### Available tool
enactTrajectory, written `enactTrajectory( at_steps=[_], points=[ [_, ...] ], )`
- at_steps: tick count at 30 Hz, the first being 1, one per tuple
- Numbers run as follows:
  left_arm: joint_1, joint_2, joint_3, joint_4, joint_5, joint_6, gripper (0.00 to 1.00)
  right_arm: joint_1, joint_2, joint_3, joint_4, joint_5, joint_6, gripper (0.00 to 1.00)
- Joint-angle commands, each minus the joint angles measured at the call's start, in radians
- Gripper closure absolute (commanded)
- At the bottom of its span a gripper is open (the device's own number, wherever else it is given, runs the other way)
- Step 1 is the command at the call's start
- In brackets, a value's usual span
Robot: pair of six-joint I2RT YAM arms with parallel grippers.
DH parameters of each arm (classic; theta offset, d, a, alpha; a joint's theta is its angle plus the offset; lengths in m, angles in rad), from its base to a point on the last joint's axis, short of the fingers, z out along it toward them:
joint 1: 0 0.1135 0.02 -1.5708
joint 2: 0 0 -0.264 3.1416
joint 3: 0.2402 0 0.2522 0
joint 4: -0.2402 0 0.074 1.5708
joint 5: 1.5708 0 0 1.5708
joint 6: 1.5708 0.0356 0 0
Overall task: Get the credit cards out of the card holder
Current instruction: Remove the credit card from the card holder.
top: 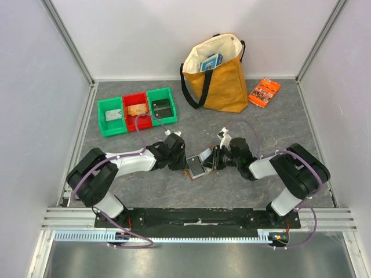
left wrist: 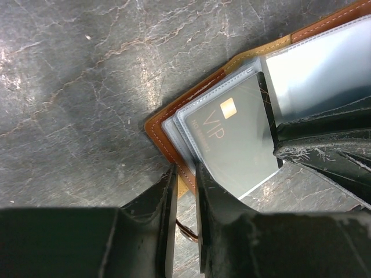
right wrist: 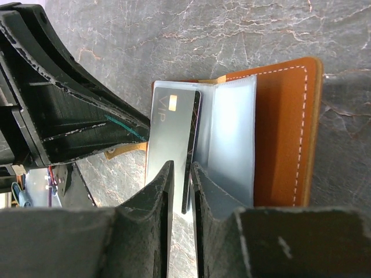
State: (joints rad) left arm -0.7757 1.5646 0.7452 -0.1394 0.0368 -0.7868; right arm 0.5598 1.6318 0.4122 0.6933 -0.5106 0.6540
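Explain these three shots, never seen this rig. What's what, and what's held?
A robot's left arm and right arm are bolted at the table's near edge. The overhead picture comes from a fixed camera above and behind them; the other two come from a camera on each wrist, showing its own fingers. The left gripper pinches the brown edge of the open card holder. The right gripper is closed on the grey VIP card; whether a clear sleeve is pinched too, I cannot tell. Farther back sit green and red bins, a yellow tote bag and an orange packet.
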Motion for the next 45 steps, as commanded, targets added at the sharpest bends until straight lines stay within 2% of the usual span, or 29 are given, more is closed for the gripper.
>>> enactTrajectory(
  at_steps=[1, 8, 15, 32, 43, 45],
  points=[
    [-0.011, 0.061, 0.019, 0.0, -0.008, -0.005, 0.79, 0.006, 0.014, -0.006, 0.066, -0.051, 0.022, 0.78],
    [-0.016, 0.078, 0.026, -0.023, -0.021, 0.004, 0.91, 0.006, 0.037, -0.006, 0.087, -0.057, 0.035, 0.81],
    [-0.017, 0.086, 0.031, -0.032, -0.023, 0.009, 0.98, 0.005, 0.054, -0.003, 0.091, -0.052, 0.032, 1.0],
    [-0.017, 0.094, 0.014, -0.071, -0.072, 0.047, 0.98, -0.077, -0.036, 0.034, -0.118, -0.04, -0.089, 1.0],
    [-0.014, 0.077, 0.017, -0.109, -0.103, 0.093, 0.98, -0.113, -0.046, 0.042, -0.153, -0.063, -0.103, 1.0],
    [-0.013, 0.075, 0.02, -0.109, -0.097, 0.098, 0.98, -0.113, -0.032, 0.048, -0.137, -0.088, -0.093, 0.93]
  ],
)
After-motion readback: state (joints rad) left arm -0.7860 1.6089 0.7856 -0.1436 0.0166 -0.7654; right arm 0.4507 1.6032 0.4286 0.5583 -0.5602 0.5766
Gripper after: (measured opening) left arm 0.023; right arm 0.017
